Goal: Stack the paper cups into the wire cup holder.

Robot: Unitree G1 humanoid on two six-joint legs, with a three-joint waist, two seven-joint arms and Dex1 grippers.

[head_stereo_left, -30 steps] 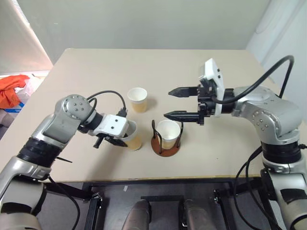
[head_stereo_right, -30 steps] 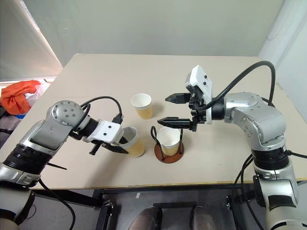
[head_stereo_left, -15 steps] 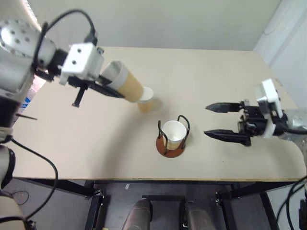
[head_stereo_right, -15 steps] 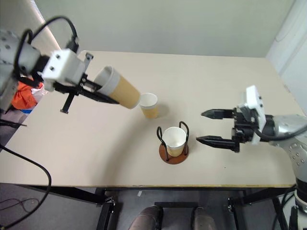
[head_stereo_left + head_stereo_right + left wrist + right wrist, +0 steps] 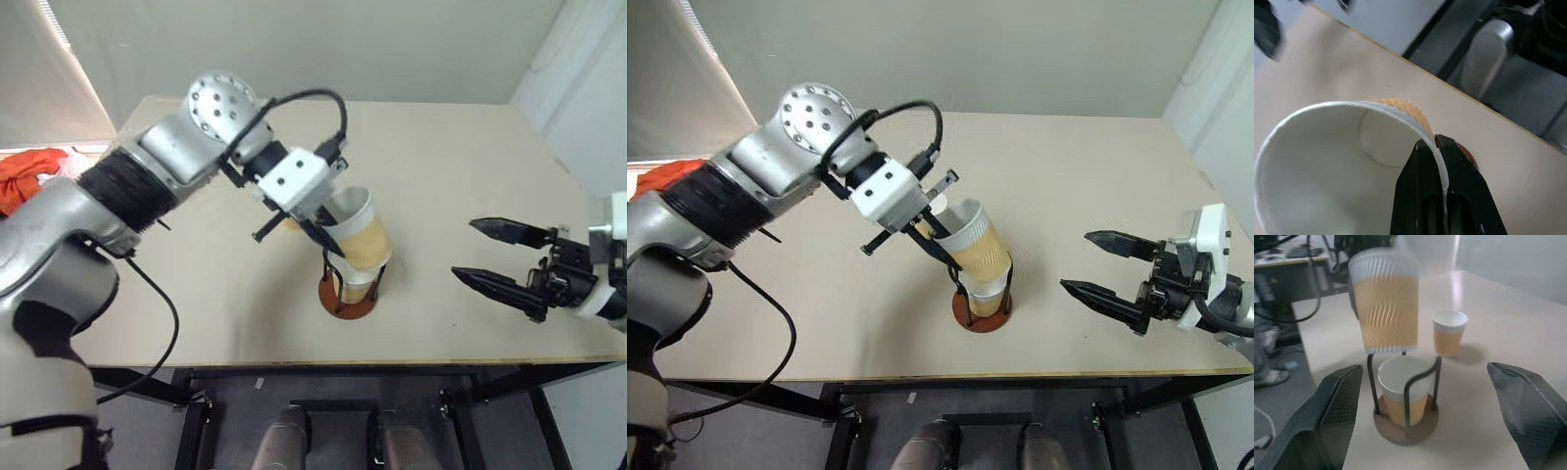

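My left gripper (image 5: 328, 240) is shut on the rim of a tan ribbed paper cup (image 5: 361, 240), one finger inside and one outside, as the left wrist view shows (image 5: 1442, 147). The held cup hangs tilted just above the wire cup holder (image 5: 982, 318), its bottom right over a second paper cup (image 5: 1400, 391) that stands upright between the black wire loops. A third paper cup (image 5: 1449, 333) stands on the table beyond the holder, largely hidden behind the left gripper in the eye views. My right gripper (image 5: 500, 259) is open and empty, well to the right of the holder.
The beige table (image 5: 196, 294) has its front edge close below the holder. An orange cloth (image 5: 24, 176) lies off the table's left side. A pale wall runs behind the far edge.
The left gripper has carried its cup from high on the left down and rightward to just over the holder. The right gripper drew a little further right, still open.
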